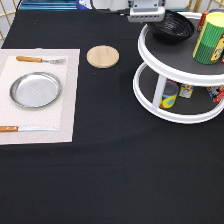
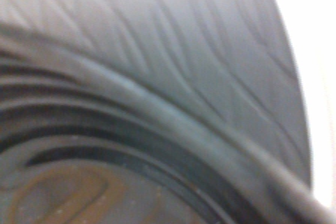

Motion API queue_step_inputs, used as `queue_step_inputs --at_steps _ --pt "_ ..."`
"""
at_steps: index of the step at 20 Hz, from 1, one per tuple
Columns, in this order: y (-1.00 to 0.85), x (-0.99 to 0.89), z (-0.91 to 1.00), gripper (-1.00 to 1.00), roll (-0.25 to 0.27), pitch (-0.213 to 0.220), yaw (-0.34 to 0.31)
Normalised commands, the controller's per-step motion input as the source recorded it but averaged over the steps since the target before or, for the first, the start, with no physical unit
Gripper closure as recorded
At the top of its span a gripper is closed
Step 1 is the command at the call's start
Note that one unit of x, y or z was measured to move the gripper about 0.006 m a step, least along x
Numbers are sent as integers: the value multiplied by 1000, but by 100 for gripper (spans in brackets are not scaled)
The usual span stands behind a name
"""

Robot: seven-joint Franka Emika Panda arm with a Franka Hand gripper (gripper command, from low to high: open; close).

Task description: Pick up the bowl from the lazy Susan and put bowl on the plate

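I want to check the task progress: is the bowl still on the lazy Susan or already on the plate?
On the lazy Susan: the bowl sits on its upper tier, under the gripper. The plate on the placemat is empty.

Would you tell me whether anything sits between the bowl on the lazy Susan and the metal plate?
Only the wooden coaster lies on the cloth between the bowl, on the lazy Susan, and the plate. It is flat. The gripper is at the bowl's rim.
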Motion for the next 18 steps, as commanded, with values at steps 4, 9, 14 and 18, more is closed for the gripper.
queue_step_inputs --at_steps 4,9,14,18 --pt "-839 134 744 100 99 0 -20" --pt "-989 176 565 100 119 -36 0" --pt "-995 247 62 100 20 -152 -2" --pt "-888 184 -170 100 0 -193 -43"
